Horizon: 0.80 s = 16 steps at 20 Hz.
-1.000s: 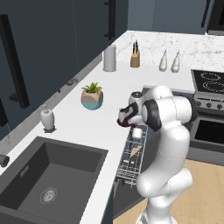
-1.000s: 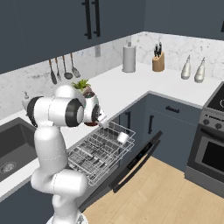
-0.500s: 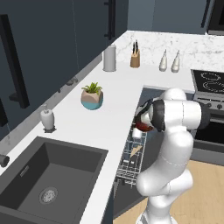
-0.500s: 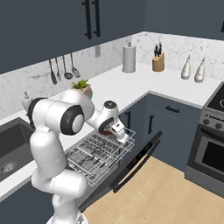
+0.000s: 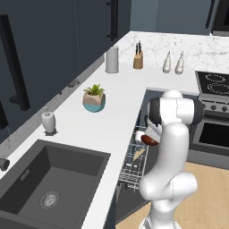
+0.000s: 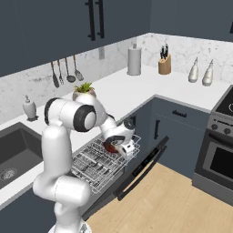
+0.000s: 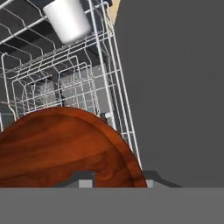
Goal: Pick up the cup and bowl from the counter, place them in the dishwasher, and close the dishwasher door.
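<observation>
Hand view shows the bowl filling the lower left, gripped at its rim by the end effector, whose tips clamp it over the rack. A cup lies in the rack's far end. Right base view has the bowl above the rack, with the door dropped open.

The arm is glossy white, built of thick rounded links like bent tubes, with dark charcoal rings at the joints; the broadest dark band wraps the bulbous shoulder-like joint. Farthest from the tool, the lowest link swells into a fat white elbow. The tool itself is white and blocky, with small dark details.
</observation>
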Tool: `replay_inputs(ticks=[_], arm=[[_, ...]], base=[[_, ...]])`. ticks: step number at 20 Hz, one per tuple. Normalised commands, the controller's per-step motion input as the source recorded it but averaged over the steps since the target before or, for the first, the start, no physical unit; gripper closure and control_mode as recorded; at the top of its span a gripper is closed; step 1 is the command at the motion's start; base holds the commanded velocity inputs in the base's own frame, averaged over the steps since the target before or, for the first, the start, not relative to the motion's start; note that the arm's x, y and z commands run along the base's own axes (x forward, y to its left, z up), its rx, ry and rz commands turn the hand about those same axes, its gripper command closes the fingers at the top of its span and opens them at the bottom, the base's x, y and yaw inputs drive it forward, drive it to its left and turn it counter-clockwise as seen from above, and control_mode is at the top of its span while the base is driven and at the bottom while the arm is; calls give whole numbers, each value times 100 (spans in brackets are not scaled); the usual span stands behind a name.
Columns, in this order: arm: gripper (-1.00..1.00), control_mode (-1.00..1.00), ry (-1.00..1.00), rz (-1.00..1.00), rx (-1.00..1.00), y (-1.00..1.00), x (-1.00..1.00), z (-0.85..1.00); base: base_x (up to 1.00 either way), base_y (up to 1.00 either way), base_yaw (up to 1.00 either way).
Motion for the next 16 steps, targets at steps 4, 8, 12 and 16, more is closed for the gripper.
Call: replay_inputs(ticks=[4,8,12,16], arm=[[100,-100,18,0,20,24,0,-31],[100,-100,18,0,20,41,9,-3],[100,-100,24,-4,19,42,15,-6],[100,-100,30,-14,19,14,11,-28]], base=[[0,0,0],[0,0,0],[0,0,0],[0,0,0]])
